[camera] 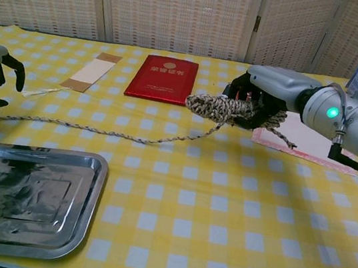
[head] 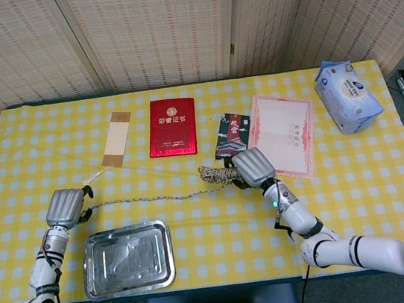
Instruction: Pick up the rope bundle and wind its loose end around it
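The left hand (head: 65, 208) hovers low over the desk (head: 221, 232), fingers curled but apart, holding nothing, just beside the far end of the loose end (head: 137, 200). Below it lies a tray (head: 127, 259). The loose end trails rightward across the checked cloth and rises to the bundle (camera: 218, 109). The right hand (camera: 265, 96) grips the bundle from the side, lifted off the desk, in front of a red booklet (head: 172, 126).

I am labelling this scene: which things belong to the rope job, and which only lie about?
Job: rope bundle, held by right hand; loose end; left hand.
Lying about: tray, red booklet, certificate, tissue pack, bookmark.
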{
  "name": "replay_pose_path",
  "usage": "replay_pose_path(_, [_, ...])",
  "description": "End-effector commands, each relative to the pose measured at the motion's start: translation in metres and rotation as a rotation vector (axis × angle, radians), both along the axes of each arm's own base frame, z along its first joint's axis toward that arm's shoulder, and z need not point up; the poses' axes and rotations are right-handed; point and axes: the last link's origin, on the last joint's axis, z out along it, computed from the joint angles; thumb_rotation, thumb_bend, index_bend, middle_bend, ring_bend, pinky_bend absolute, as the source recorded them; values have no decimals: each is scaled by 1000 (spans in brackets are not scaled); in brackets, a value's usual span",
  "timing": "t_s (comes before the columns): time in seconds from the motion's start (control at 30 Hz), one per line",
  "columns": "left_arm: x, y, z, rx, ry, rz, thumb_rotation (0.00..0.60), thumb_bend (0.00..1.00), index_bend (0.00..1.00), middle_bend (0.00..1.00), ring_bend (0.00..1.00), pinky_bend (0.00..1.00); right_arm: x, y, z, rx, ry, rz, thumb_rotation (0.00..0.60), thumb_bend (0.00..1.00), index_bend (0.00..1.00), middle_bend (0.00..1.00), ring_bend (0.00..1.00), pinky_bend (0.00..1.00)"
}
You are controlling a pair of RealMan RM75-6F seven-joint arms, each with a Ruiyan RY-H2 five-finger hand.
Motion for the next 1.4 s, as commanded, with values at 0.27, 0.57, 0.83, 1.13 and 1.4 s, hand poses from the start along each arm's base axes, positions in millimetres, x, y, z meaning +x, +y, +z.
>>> replay_pose_path(0.27, [-7,7,-19,-4,-3,68,600,355,485,924,869,810,-1,0,-1,5,11,-3,600,611,705,549,642,525])
replay_pose_path(0.57, [-14,11,-28,-8,27,111,600,355,510,924,869,810,-3,0,-1,9,14,-9,600,611,705,549,641,525])
replay_pose_path(0.83, [-23,14,-33,1,32,149,600,355,522,924,870,810,-4,0,-3,15,20,-11,600,611,705,549,641,525])
replay_pose_path(1.13, [-28,17,-35,-1,28,176,600,357,560,924,871,810,-4,-1,-6,16,26,-11,600,611,705,549,643,525])
replay_pose_path(1.4, [-30,18,-37,-10,28,185,600,366,574,926,872,810,-5,-1,-7,19,29,-16,600,611,706,549,642,525])
